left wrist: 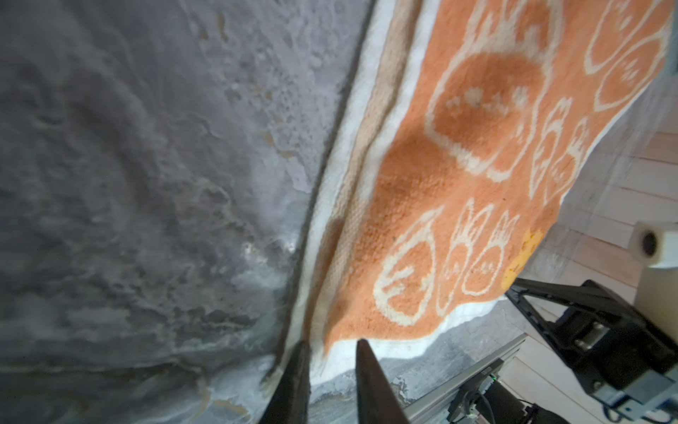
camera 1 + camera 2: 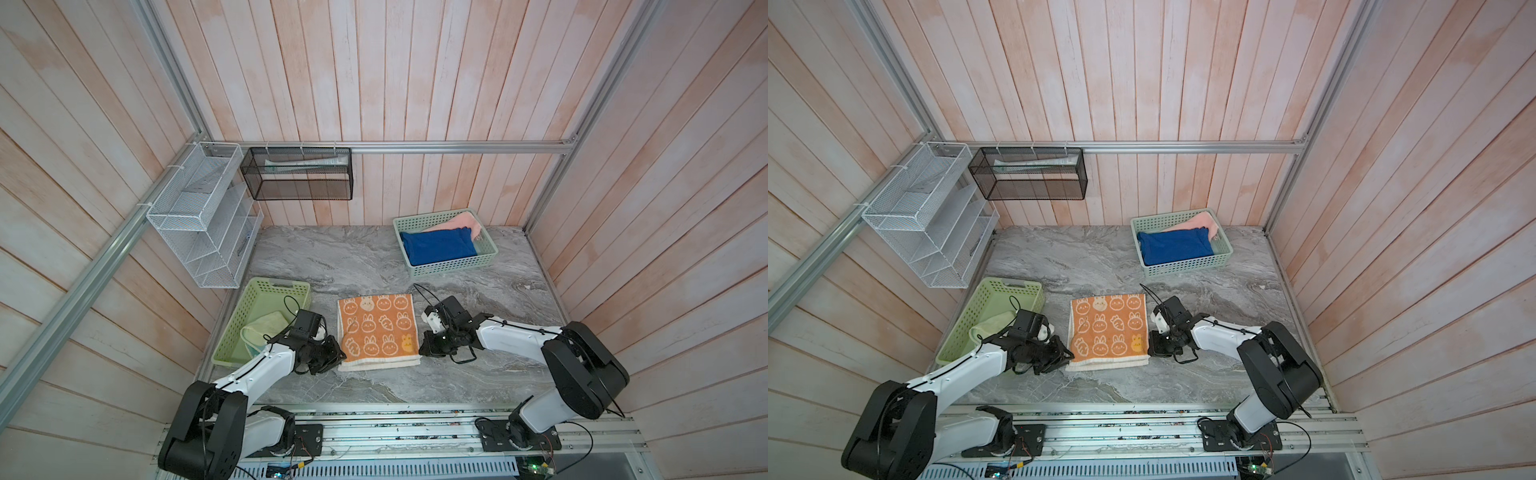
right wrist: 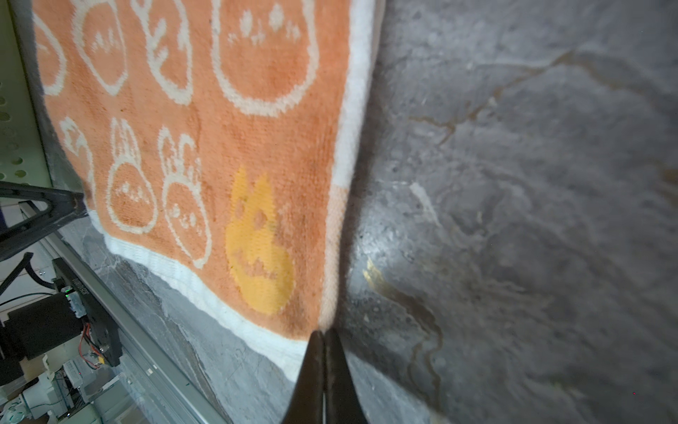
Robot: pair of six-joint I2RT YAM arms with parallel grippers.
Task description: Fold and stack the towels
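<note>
Orange terry towel with cream bunnies and carrots (image 2: 378,328) (image 2: 1108,328) lies on the grey marbled tabletop (image 2: 332,257) in the lower middle of both top views. A cream under-layer shows past its lower edge.

The left gripper (image 2: 338,358) (image 1: 332,345) sits at the towel's lower left corner. Its two dark fingers stand a little apart with the white-bordered corner layers between them; whether they press the cloth I cannot tell. The right gripper (image 2: 420,351) (image 3: 323,332) is at the lower right corner, its fingers clenched together on the very tip of that corner. The towel's right edge throws a dark shadow on the marble beside it.

Bare marble spreads above the towel's upper edge, and a narrower bare strip runs below its lower edge.

At the upper right of the tabletop, well apart from the orange towel, a pale green perforated plastic basket (image 2: 453,270) holds a royal blue towel (image 2: 438,247) with a pink towel (image 2: 457,222) behind it. At the left edge, just beside the left arm, a yellow-green perforated plastic basket (image 2: 274,284) holds a pale folded cloth (image 2: 266,328). A white wire rack (image 2: 199,216) and a black mesh basket (image 2: 297,174) hang on the plank walls in the upper left.
</note>
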